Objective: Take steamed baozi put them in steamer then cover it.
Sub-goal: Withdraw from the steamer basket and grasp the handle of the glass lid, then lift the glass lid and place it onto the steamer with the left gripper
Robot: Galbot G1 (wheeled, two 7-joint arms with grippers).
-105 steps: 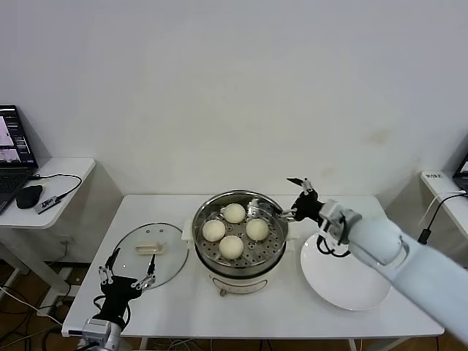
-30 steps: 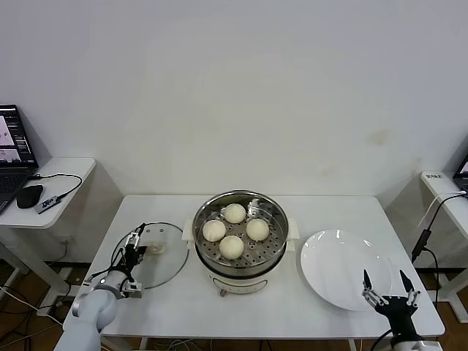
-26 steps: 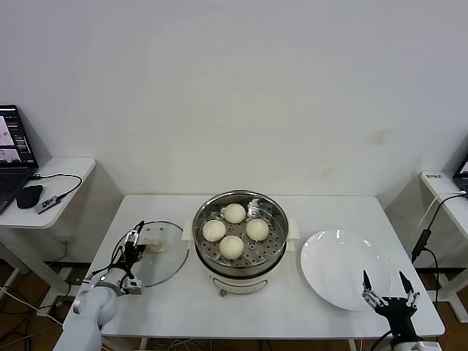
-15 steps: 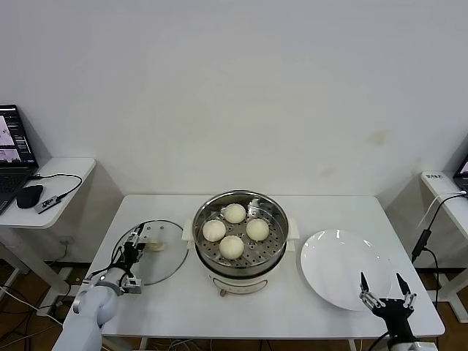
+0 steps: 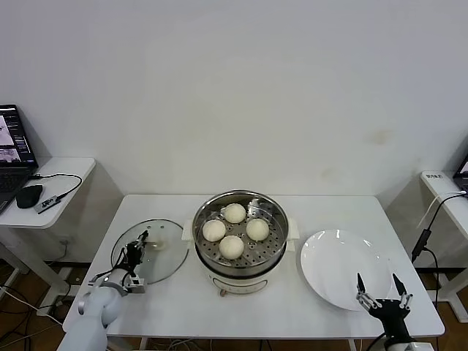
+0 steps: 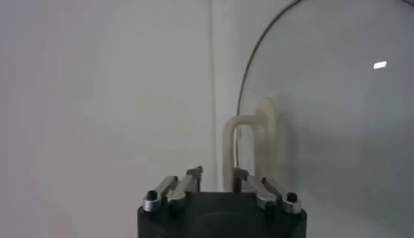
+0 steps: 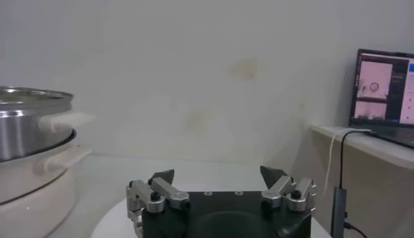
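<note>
Four cream-white baozi sit on the perforated tray inside the open steel steamer at the table's middle. The clear glass cover is left of the steamer, its far edge a little raised. My left gripper is at the cover's centre, narrowly shut on its whitish bar handle. In the left wrist view the gripper faces the glass close up. My right gripper is open and empty at the table's front right, also seen in the right wrist view.
An empty white plate lies right of the steamer, just beyond my right gripper. The steamer's side shows close up in the right wrist view. A side desk with a laptop and mouse stands at the far left.
My left gripper has closed in on the cover's handle, and the cover has tipped slightly. My right arm withdrew from the steamer's rim to the front right and holds still there.
</note>
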